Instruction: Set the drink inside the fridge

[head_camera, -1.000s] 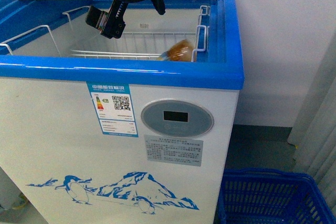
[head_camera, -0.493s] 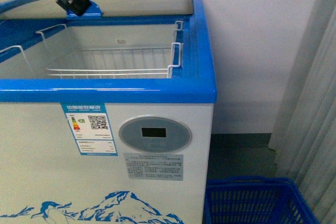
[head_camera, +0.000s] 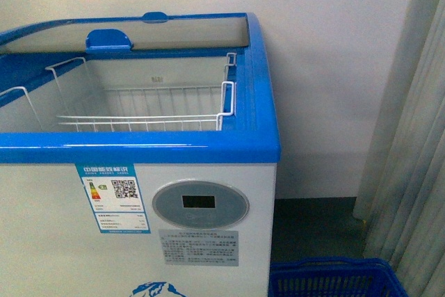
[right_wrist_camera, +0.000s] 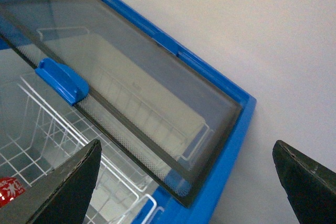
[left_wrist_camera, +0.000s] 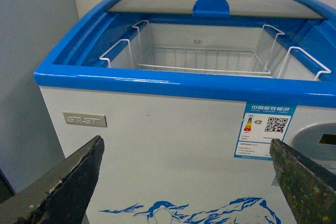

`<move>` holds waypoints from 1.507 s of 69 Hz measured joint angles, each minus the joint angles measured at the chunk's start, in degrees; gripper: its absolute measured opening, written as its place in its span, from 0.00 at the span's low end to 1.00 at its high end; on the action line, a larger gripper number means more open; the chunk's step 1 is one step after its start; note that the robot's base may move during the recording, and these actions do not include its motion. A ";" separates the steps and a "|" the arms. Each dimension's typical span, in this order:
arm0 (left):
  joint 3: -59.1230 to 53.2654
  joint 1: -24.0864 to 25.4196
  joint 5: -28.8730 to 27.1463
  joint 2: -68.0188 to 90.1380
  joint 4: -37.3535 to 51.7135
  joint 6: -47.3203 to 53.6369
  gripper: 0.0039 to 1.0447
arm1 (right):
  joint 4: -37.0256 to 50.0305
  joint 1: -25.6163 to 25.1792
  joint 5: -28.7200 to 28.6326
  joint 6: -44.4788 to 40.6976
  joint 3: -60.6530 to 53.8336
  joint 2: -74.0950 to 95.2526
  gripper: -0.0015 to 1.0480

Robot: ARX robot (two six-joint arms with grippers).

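The fridge [head_camera: 208, 145] is a white chest freezer with a blue rim, open at the top, with a white wire basket [head_camera: 139, 113] inside. In the front view no drink shows. In the right wrist view a small red patch with white print [right_wrist_camera: 7, 190] lies in the wire basket at the frame's edge; it looks like the drink's label. My right gripper [right_wrist_camera: 186, 182] is open and empty above the glass sliding lid [right_wrist_camera: 131, 93] and the blue rim. My left gripper [left_wrist_camera: 186, 182] is open and empty, facing the fridge's front wall [left_wrist_camera: 173, 129].
The lid's blue handle [right_wrist_camera: 62, 81] sits at its edge. A blue plastic crate [head_camera: 334, 279] stands on the floor right of the fridge. A grey curtain [head_camera: 410, 137] hangs at the right. A white wall is behind.
My right arm has risen out of the front view. The view has shifted, and the amber bottle seen in the basket earlier no longer shows in the front view.
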 joint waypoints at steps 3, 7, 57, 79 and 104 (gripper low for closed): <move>0.00 0.00 0.00 0.00 0.00 0.02 0.92 | 0.52 -0.85 0.46 1.57 -2.80 -2.10 0.93; 0.00 0.00 0.00 0.00 0.00 0.02 0.92 | 1.33 -2.01 1.40 3.45 -6.88 -5.11 0.93; 0.00 0.00 0.00 0.00 0.00 0.02 0.92 | 0.13 -12.68 3.98 23.17 -41.81 -34.64 0.93; 0.00 0.00 0.00 0.00 0.00 0.02 0.92 | -2.82 -20.17 -5.95 24.70 -57.55 -56.08 0.93; 0.00 0.00 0.00 0.00 0.00 0.02 0.92 | -2.10 -24.94 -5.27 26.03 -69.37 -70.99 0.93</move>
